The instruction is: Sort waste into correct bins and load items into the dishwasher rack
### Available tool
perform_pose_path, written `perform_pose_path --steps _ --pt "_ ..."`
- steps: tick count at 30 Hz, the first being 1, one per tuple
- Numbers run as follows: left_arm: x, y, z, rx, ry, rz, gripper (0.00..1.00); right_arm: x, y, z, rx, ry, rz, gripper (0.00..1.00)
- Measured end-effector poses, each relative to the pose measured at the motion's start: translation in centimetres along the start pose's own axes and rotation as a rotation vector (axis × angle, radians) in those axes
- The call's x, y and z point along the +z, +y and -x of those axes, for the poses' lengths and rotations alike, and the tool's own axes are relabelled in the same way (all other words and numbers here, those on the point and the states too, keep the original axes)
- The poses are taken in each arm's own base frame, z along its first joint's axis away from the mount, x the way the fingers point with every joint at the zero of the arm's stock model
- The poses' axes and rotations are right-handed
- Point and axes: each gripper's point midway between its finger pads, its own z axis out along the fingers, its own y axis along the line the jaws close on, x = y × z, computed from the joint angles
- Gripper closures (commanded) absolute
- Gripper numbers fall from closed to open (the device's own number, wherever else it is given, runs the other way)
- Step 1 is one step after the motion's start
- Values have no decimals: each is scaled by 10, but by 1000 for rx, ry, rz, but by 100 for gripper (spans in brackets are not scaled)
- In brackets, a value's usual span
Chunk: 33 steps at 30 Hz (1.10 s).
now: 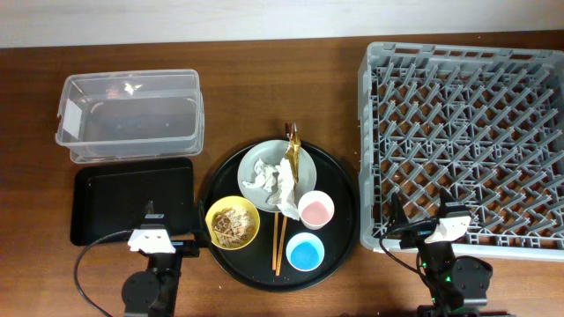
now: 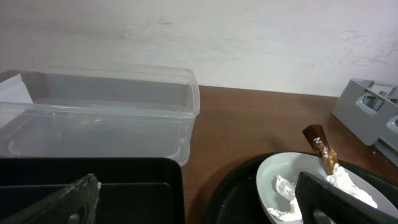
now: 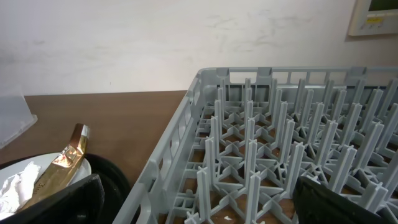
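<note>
**Black fingers spread wide on both arms, nothing in their grasp**

Brown wooden table (image 1: pixel 291 40) carries everything; the left gripper (image 2: pixel 198 186) hangs with its fingers (image 2: pixel 68 202) far apart, touching nothing, over the near right corner of the shallow black tray (image 1: pixel 115 198); the right gripper (image 3: pixel 198 186) is just as wide, its fingers (image 3: pixel 348 202) clear of any object, at the near left corner of the grey dishwasher rack (image 1: pixel 366 132), whose wall and upright pegs fill the right wrist view.

Behind the shallow black tray, just beside it, stands the clear plastic tub (image 1: pixel 132 123); between the bins and the rack lies the round black tray (image 1: pixel 339 238), holding all the ware.

On its far side sits the grey-green plate (image 1: pixel 256 163), with the crumpled white tissues (image 1: pixel 278 185) heaped on it and the gold-brown wrapper (image 1: pixel 293 150) leaning over its far rim; the yellow bowl (image 1: pixel 210 220) sits at the near left, with the tan food scraps (image 1: pixel 233 224) inside it; the pink cup (image 1: pixel 315 210) stands upright just right of the tissues, and the light blue cup (image 1: pixel 305 253) is nearer the arms, close by it; the wooden chopsticks (image 1: pixel 279 238) lie side by side between bowl and cups, their far ends under the tissues.
</note>
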Motion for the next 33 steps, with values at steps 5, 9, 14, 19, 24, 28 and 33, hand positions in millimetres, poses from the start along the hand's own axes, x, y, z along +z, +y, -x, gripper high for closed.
perform_pose_path --steps 5,9,14,19,24,28,33 --pt "0 0 0 0 0 0 1 0 0 0 0 0 0 2" --pt "0 0 0 0 0 0 1 0 0 0 0 0 0 2" --pt "0 -2 0 0 1 -11 1 0 4 0 54 2 21 2" --pt "-5 -2 -12 2 124 -7 1 -5 11 -4 98 101 52 2" --pt "-9 -9 13 3 262 -9 1 -17 16 32 119 206 45 2" --pt "-1 -21 13 -9 438 -53 1 -25 18 29 154 422 24 2" --pt "11 -28 20 -29 755 -43 1 -33 19 23 194 680 -1 2"
